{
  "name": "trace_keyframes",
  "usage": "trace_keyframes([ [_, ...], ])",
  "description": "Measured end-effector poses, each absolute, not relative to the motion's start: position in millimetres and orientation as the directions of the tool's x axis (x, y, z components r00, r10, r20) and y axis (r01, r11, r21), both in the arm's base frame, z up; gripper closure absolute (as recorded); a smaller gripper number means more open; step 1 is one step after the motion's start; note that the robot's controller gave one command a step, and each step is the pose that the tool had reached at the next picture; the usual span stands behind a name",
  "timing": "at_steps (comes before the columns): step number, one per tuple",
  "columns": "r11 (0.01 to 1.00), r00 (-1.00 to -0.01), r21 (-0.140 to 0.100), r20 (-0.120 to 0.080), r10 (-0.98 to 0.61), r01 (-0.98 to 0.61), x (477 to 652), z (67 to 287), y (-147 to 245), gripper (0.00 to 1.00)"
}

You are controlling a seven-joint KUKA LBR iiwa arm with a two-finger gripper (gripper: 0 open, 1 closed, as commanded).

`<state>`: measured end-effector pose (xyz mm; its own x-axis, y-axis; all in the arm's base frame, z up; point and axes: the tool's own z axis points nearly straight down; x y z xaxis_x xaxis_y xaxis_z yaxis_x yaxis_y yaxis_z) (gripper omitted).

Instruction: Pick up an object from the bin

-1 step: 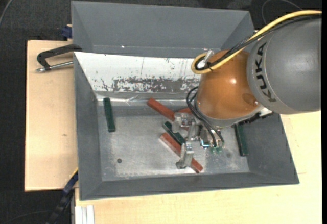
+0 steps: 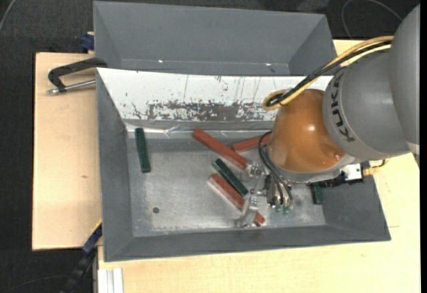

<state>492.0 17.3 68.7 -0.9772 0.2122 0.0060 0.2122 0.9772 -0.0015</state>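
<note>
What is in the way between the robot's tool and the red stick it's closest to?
Nothing visible does. The tool sits low in the bin, right at the near end of the red stick. A dark green stick lies close beside that red one and might crowd a grab, but nothing covers it.

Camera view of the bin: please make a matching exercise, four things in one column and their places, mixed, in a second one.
Things:
1. lone green stick
2. small dark spot
3. long red stick
4. gripper

Places:
A. at the front, right of the middle
B. at the back, near the middle
C. left side, towards the back
D. left side, towards the front

Pairs: 1-C, 2-D, 3-B, 4-A
</note>
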Motion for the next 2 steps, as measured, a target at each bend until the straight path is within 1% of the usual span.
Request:
trace_keyframes([
  [1,0.978,-0.978,0.001,0.003,0.211,0.211,492.9,70.2,18.6,1.0],
  [2,0.975,-0.975,0.004,-0.014,0.222,0.222,517.2,219.3,11.0,1.0],
])
